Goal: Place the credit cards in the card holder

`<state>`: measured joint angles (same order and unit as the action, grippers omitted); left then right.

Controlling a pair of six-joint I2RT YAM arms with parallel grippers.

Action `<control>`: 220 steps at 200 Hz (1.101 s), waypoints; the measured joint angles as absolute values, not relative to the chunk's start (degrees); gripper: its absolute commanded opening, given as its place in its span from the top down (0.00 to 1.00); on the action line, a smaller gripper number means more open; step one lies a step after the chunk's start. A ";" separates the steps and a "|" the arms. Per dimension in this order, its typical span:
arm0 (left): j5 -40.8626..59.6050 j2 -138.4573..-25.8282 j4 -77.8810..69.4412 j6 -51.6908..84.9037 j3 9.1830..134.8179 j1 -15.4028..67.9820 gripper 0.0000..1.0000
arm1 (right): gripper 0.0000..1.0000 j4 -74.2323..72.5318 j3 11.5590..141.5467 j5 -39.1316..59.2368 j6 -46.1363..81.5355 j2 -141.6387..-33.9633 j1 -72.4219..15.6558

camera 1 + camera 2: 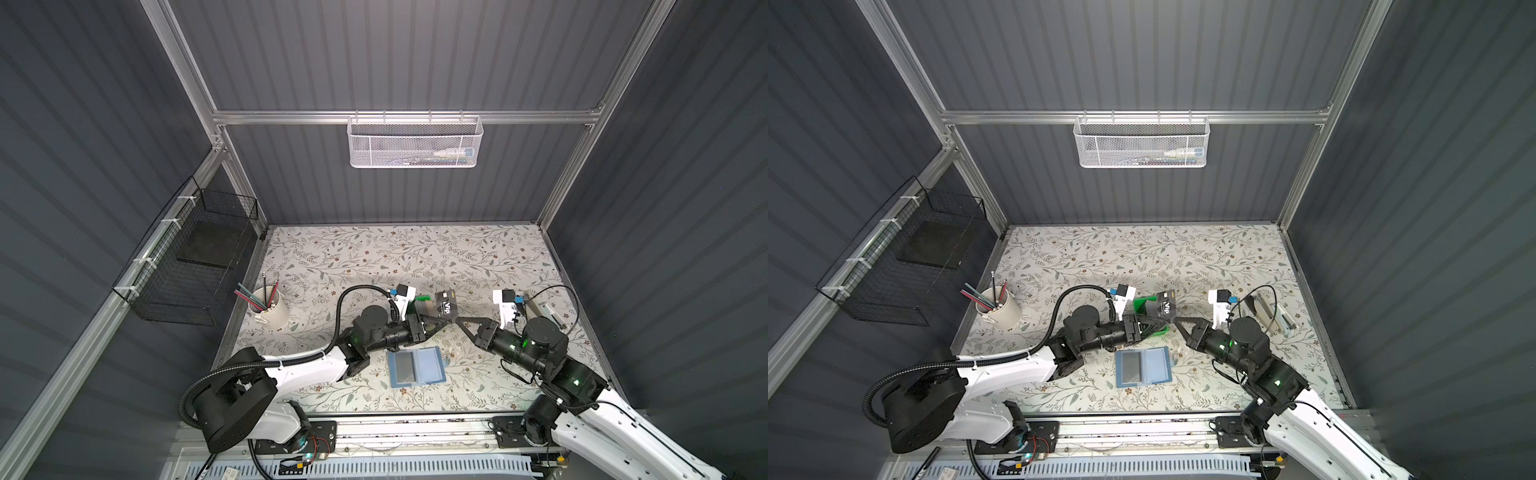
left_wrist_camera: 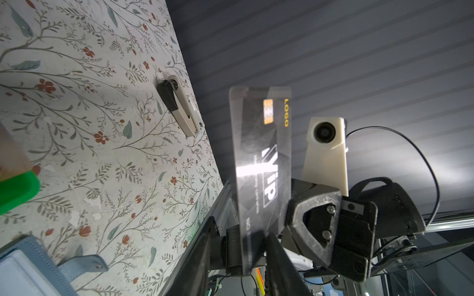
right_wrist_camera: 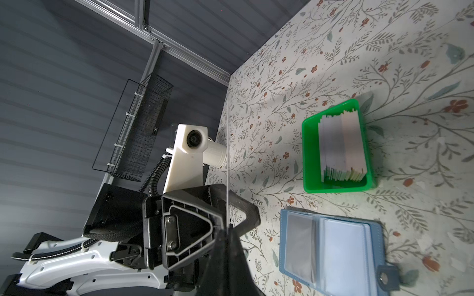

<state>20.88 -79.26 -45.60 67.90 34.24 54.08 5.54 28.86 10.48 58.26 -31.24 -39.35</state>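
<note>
The dark card [image 2: 261,159] marked VIP is held in the air. It is pinched by one end in the closed right gripper [image 3: 225,232], and from that gripper's own camera it is seen edge-on as a thin line rising out of the fingertips. The left gripper [image 1: 438,324] is set facing the right one, tips nearly meeting. Its jaws are partly apart with the card's end between them, and one finger is seen clear of the card's edge, so no hold by it is judged. The step is taken to be a handover to the right gripper.

The card holder [image 3: 283,246] lies open and flat on the table below the left gripper, back toward its base. One clear sleeve looks grey, as if filled, and the sleeve beside it looks empty. The other credit cards [image 3: 341,146] are stacked in the green tray [image 3: 310,153], under and just beyond the left gripper's fingers.

The left gripper is best drawn straight back along its own axis, so that the card is not brushed. The card's free short edge should then be lowered at a shallow angle to the empty sleeve's mouth and slid in slowly. Since the holder may be pushed along, it is best pinned by the left gripper.
</note>
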 measured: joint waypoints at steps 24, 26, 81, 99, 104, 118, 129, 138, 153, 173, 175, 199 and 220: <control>20.32 -79.26 -46.37 69.04 34.37 54.08 0.69 | 1.00 4.95 28.05 10.85 59.02 -30.98 -39.35; 20.32 -79.26 -46.37 69.04 34.37 54.08 0.69 | 1.00 4.93 28.01 10.87 59.02 -30.94 -39.38; 19.92 -80.64 -50.26 72.36 34.37 54.08 0.78 | 1.00 3.95 27.35 11.66 60.14 -30.70 -39.35; 19.86 -80.82 -50.48 72.77 34.37 54.06 0.82 | 1.00 4.25 27.31 11.64 60.42 -30.74 -39.35; 19.88 -80.82 -50.48 72.90 34.37 54.06 0.83 | 1.00 4.47 27.31 11.60 60.45 -30.74 -39.35; 19.84 -80.82 -50.43 73.12 34.37 54.08 0.90 | 1.00 5.58 27.44 11.14 60.45 -30.92 -39.35; 19.66 -80.82 -50.13 73.21 34.37 54.06 0.93 | 0.94 6.63 27.70 10.68 60.45 -31.27 -39.35; 19.66 -80.82 -49.80 73.12 34.37 54.08 0.96 | 0.89 7.55 27.97 10.26 60.42 -31.62 -39.35; 19.57 -80.77 -49.69 73.12 34.37 54.08 0.99 | 0.80 9.10 28.03 9.52 60.20 -32.08 -39.35; 19.44 -80.75 -48.64 73.12 34.24 54.08 1.00 | 0.75 11.11 28.49 8.64 59.70 -32.84 -39.35; 19.35 -80.75 -48.60 73.14 34.17 54.08 1.00 | 0.75 11.44 28.64 8.58 59.77 -32.93 -39.35; 18.04 -79.92 -47.40 73.14 32.58 54.08 1.00 | 0.70 15.11 31.03 7.90 57.98 -34.68 -39.35; 16.84 -78.67 -46.74 73.17 30.20 54.08 1.00 | 0.69 18.11 33.23 7.27 56.21 -36.60 -39.59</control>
